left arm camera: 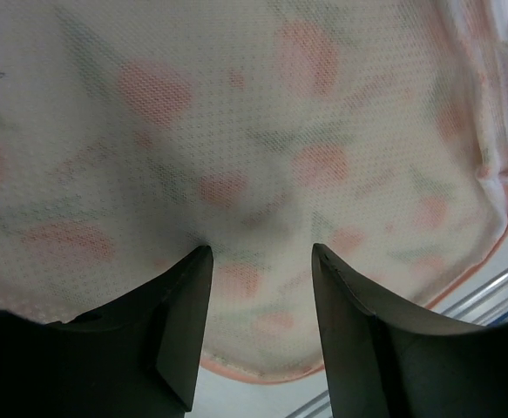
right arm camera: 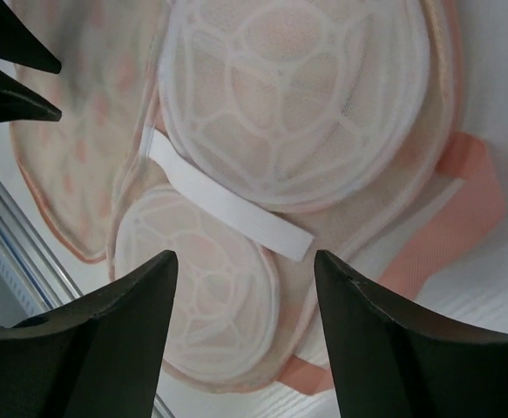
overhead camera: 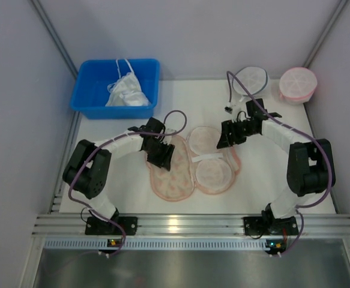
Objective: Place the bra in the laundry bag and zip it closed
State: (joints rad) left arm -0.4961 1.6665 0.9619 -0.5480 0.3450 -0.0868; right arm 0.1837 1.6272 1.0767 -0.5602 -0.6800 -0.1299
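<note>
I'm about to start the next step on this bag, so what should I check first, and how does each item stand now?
1. Laundry bag opened flat, both halves spread: ok.
2. Left hand open, nothing between its fingers, tips at the floral mesh lining: ok.
3. Right hand open and empty above the domed half: ok.
4. Bra inside the bag: cannot tell; no cream bra is plainly visible.
5. Zipper rim closed: not ok, the bag lies open.
</note>
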